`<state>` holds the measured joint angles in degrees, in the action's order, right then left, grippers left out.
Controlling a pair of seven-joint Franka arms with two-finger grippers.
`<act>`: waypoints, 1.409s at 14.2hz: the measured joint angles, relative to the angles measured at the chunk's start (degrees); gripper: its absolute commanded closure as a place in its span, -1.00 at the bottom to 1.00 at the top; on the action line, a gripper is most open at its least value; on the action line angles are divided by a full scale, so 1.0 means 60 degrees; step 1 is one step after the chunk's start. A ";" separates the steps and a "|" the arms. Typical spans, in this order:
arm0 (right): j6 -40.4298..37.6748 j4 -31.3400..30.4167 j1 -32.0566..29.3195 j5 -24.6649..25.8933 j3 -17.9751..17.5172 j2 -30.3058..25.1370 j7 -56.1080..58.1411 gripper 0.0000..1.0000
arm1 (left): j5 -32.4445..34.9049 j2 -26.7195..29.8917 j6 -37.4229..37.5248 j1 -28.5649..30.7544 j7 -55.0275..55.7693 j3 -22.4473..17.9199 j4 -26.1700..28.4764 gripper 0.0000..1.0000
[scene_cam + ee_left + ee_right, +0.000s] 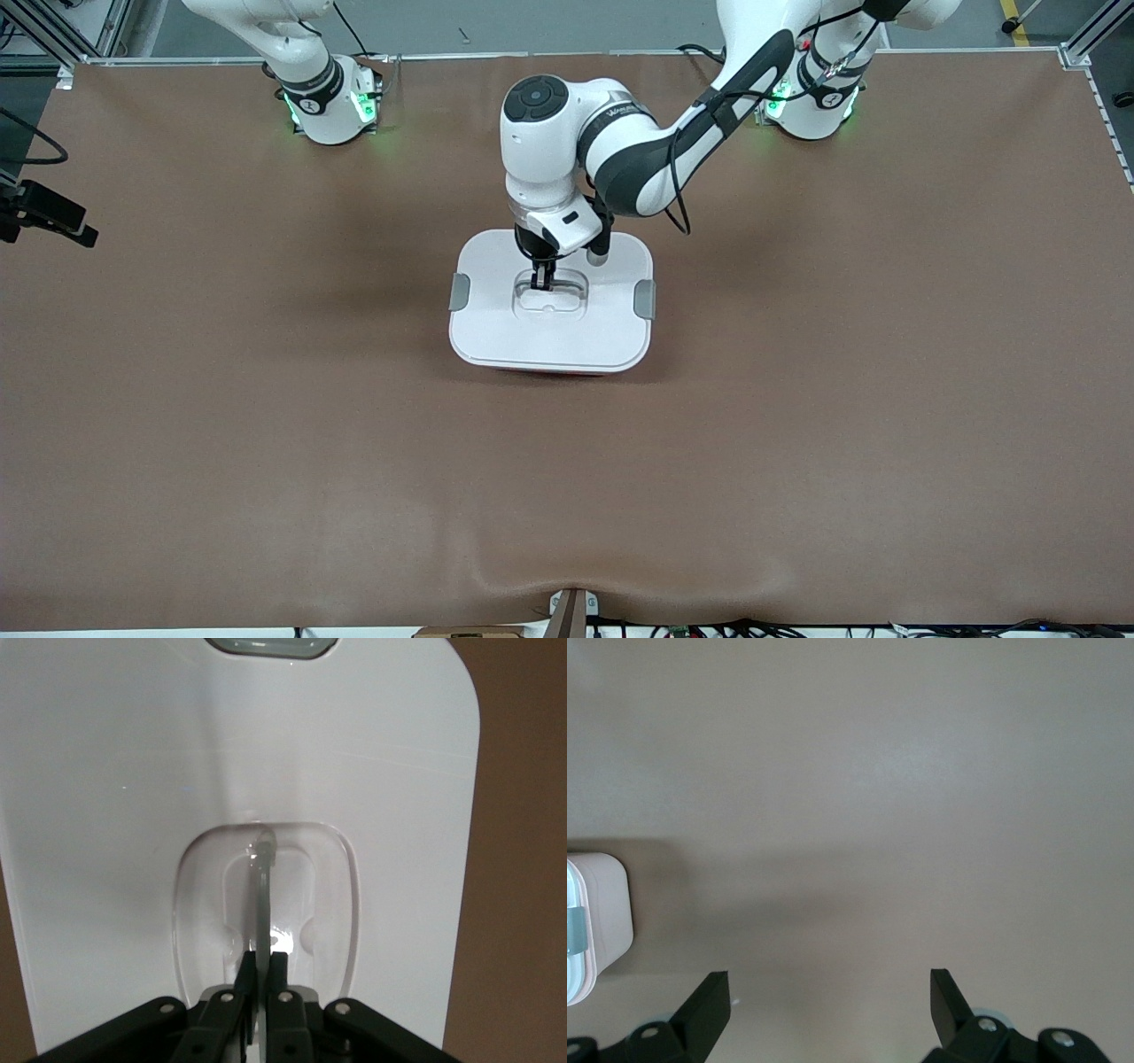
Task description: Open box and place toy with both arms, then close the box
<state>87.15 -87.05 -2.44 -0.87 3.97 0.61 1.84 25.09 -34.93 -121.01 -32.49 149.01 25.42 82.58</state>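
A wide brown table [266, 425] fills the scene, with the two arm bases along its edge farthest from the front camera. The box [551, 301] sits near the middle of the table, its white lid [124, 815] on and both grey clips [459, 291] down at the sides. A sliver of reddish pink shows under the lid's edge nearest the front camera; whether that is the base or the toy inside cannot be told, and no toy is seen anywhere on the table.

The left gripper [542, 282] is down in the lid's recess, its fingers [282, 979] clenched on the thin clear handle [263, 895]. The right gripper [830, 1005] waits up over bare table toward its own end, fingers spread wide and holding nothing, the box's corner just in its view.

The handle is narrow and slick-looking, so the grip could slip off if pulled at a slant. If the clips are latched, a lift would likely drag the whole box up or tip it, not free the lid. Nothing crowds the box; only a camera mount [49, 217] by one end of the table and cables at the near edge lie about.
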 measured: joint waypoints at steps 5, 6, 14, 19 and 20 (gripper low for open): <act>0.0043 0.0000 0.0005 -0.0008 -0.0002 -0.0003 0.0011 -1.00 | 0.0000 -0.0008 -0.0004 -0.0021 0.0010 -0.0001 0.0000 1.00; 0.0045 0.0000 0.0007 -0.0008 -0.0003 -0.0007 0.0011 -1.00 | 0.0000 -0.0010 -0.0004 -0.0038 0.0010 -0.0001 0.0000 1.00; -0.0033 0.0000 0.0035 -0.0329 -0.0033 -0.0009 0.0006 -1.00 | 0.0000 -0.0015 -0.0005 -0.0126 0.0073 -0.0011 0.0000 1.00; -0.0266 0.0003 0.0049 -0.0472 -0.0062 -0.0021 -0.0033 -1.00 | 0.0000 -0.0015 -0.0005 -0.0098 0.0079 -0.0050 0.0000 1.00; -0.0291 0.0003 0.0058 -0.0457 -0.0065 -0.0022 -0.0033 -1.00 | 0.0000 -0.0015 -0.0005 -0.0098 0.0079 -0.0050 0.0000 1.00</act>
<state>85.41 -87.04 -2.10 -3.61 3.58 0.48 1.64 25.09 -35.03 -121.04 -33.07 149.48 25.11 82.58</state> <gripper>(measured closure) 0.000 0.930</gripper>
